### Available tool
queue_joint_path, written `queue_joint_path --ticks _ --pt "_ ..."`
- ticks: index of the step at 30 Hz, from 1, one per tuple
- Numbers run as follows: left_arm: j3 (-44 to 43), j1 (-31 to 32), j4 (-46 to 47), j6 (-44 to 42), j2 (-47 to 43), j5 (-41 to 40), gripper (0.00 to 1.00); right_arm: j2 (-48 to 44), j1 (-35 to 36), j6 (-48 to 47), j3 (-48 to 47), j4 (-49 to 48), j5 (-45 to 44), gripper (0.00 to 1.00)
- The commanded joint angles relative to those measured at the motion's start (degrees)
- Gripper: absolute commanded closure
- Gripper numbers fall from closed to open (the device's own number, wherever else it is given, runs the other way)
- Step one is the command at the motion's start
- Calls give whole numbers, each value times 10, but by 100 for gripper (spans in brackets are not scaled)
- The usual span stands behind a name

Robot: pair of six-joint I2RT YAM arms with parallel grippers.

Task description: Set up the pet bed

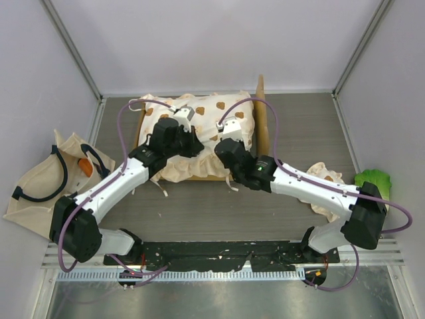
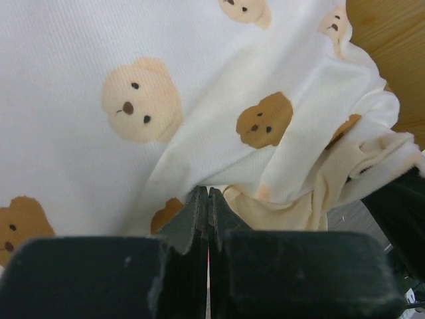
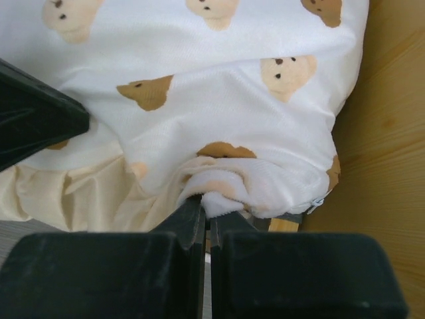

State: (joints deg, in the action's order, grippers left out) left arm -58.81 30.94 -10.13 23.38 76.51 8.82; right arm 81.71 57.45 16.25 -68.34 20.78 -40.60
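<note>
The pet bed (image 1: 260,113) stands at the back middle of the table, its light-wood headboard on the right. A cream bear-print cushion (image 1: 212,109) lies rumpled in it, spilling over the near edge. My left gripper (image 2: 208,193) is shut, its tips against a fold of the cushion (image 2: 199,80); no cloth shows between them. My right gripper (image 3: 207,207) is shut on a bunched corner of the cushion (image 3: 232,189), close to the wooden frame (image 3: 392,166).
A beige tote bag (image 1: 40,183) with black handles lies at the left wall, something orange (image 1: 84,166) in its mouth. A green lettuce toy (image 1: 373,181) sits at the right wall, beside a loose cream cloth (image 1: 325,174). Both arms cross the table's middle.
</note>
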Motion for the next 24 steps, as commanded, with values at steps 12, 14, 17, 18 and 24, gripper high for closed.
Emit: queue_joint_path --ticks 12,14,17,18,24 --pt "12 -4 2 -2 -50 28 52 -60 -9 47 33 57 45 52" --pt "12 -4 -1 -3 -64 24 40 -93 -8 47 20 87 51 44" --pt "16 -4 -1 5 -93 9 6 -143 -8 64 18 116 95 41" --pt "21 -4 1 7 -101 5 0 -153 -8 72 28 121 107 40" --pt "28 -4 -3 13 -137 16 0 -234 -7 151 97 141 184 43"
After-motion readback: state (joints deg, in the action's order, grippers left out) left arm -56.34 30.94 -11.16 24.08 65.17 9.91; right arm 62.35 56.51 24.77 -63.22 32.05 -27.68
